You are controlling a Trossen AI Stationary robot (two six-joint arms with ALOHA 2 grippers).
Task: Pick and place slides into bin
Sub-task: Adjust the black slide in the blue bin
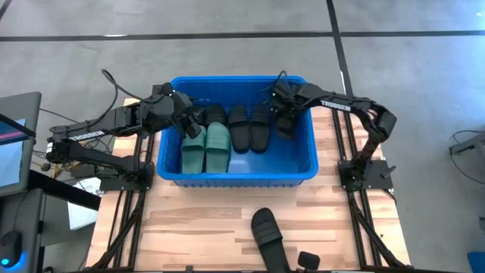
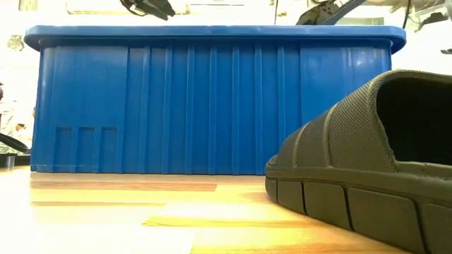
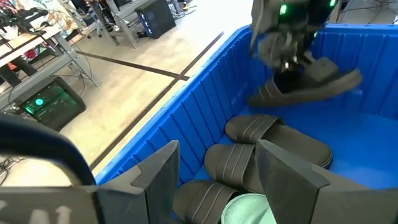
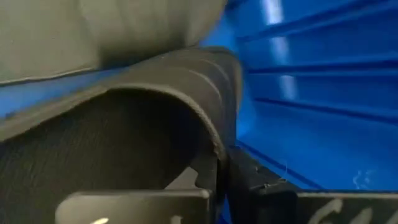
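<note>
The right tool [image 1: 283,114] is clenching a black slide [image 3: 311,84] by its strap, holding it tilted above the bin [image 1: 303,171] floor near the far right corner. Better to be lowering it beside the slides already lying there before letting go. The left tool [image 1: 186,121] is hanging released over the bin's left side. One slide [image 1: 267,231] is lying on the counter [image 1: 197,227].

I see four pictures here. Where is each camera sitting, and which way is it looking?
High view: overhead, straight down on the bin, both arms at its far end.
Low view: table height, facing the bin wall and a black slide lying outside it; arm parts above the rim.
Left wrist view: on the left arm, looking into the bin past its open left gripper at the right gripper clamping a slide.
Right wrist view: pressed against that held slide.
Shared: the blue bin.
</note>
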